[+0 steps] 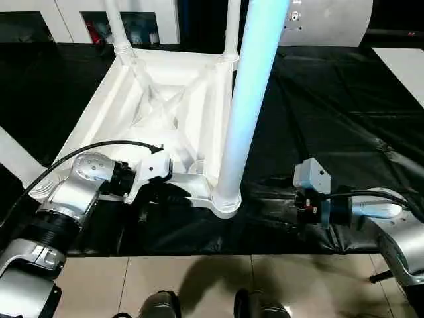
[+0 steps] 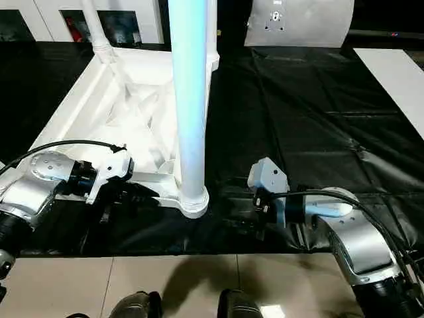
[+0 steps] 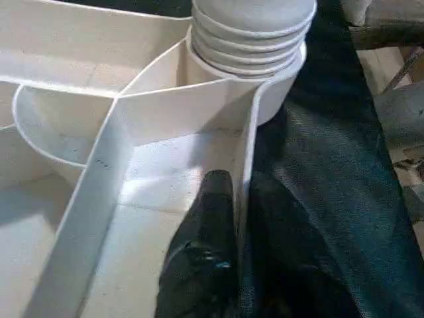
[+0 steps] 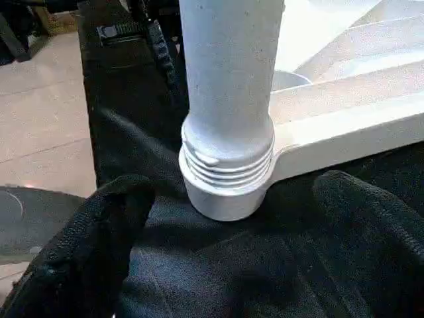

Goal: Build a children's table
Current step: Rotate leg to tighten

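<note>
The children's table (image 1: 165, 99) lies upside down on the black surface (image 1: 318, 99); the left pincer (image 3: 228, 218), forearm level, pinches its near rim beside the corner leg (image 1: 248, 99); the right pincer (image 4: 232, 245), fingers spread wide, faces that leg's base, not touching.

The near leg (image 1: 246, 99) stands upright in its corner socket (image 4: 228, 182) straight ahead of my right gripper (image 4: 232, 218); my fingers (image 4: 86, 245) are spread wide to either side of it, with bare black cover (image 1: 331, 99) between. My left gripper (image 3: 228, 199) is closed over the tabletop's near rim wall (image 3: 246, 159), with ribs (image 3: 86, 199) crowding the inner side.
</note>
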Available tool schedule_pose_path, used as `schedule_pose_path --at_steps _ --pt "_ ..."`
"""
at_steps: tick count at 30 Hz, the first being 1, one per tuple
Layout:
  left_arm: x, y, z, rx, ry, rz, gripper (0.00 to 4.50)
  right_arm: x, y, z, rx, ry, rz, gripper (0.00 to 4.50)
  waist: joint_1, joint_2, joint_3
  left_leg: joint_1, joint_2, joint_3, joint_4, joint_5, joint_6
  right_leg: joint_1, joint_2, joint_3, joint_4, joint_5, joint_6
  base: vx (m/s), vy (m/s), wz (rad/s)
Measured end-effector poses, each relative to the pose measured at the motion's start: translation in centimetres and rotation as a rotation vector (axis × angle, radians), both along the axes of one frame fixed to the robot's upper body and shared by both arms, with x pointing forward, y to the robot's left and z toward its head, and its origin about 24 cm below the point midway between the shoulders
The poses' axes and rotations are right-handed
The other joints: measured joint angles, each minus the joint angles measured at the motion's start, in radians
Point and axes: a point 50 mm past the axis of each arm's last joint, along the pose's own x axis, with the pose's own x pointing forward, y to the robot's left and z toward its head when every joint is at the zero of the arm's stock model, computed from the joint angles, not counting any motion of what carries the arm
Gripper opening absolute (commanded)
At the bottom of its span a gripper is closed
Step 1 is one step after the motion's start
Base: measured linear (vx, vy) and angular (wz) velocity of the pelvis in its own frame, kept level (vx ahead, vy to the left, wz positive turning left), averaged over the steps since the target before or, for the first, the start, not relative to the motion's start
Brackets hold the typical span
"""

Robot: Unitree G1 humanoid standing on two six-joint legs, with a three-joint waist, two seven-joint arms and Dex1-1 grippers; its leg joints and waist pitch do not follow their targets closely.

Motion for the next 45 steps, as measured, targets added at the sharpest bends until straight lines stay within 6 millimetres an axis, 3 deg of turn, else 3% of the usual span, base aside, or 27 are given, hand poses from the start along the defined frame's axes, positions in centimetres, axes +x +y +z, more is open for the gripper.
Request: schedule_pose_path --at_steps 5,10,24,34,42,45 --pt "-0.1 -0.3 0.0 -0.004 0.006 -0.033 0.05 0.4 0.8 0.3 0.057 0.004 0.012 4.50 -0.010 0.000 0.000 0.000 0.000 0.000 0.000 0.000 0.000 0.000 0.000 0.000 0.000 0.000 0.000 0.000 0.000 0.00" --pt "-0.2 -0.4 0.1 -0.006 0.015 -0.039 0.05 1.2 1.4 0.8 0.103 0.009 0.027 4.50 -0.009 0.001 -0.001 -0.001 0.000 0.000 -0.001 0.000 0.000 -0.001 0.000 0.000 0.000 0.000 0.000 0.000 0.000 0.00" --pt "-0.8 -1.4 0.2 -0.004 0.022 -0.107 0.00 3.5 2.2 0.0 0.116 0.144 0.186 3.26 0.004 0.001 -0.001 -0.004 0.000 0.000 0.000 0.000 0.000 -0.003 0.000 -0.001 0.000 0.000 -0.001 0.000 0.000 0.00" --pt "-0.9 -1.6 0.2 0.000 0.018 -0.112 0.00 3.4 2.8 -0.3 0.127 0.175 0.252 2.48 0.012 0.001 -0.001 -0.005 0.000 0.000 0.000 0.000 0.000 -0.004 0.000 -0.001 0.000 0.000 -0.001 0.000 0.000 0.00" --pt "-0.7 -2.6 0.0 -0.016 0.015 -0.070 0.00 2.9 2.3 -0.5 0.140 0.165 0.176 2.16 0.018 0.001 -0.001 -0.003 0.000 0.000 0.000 0.000 0.000 -0.002 -0.001 -0.001 -0.001 0.000 -0.001 0.000 0.000 0.00" --pt "0.0 -3.4 -0.1 -0.031 0.002 0.035 0.00 3.2 2.3 -0.7 0.152 0.116 0.020 2.10 0.012 0.002 0.000 -0.001 -0.001 0.000 0.000 0.001 -0.001 0.000 -0.001 0.000 -0.001 0.000 0.000 0.000 0.000 0.00"
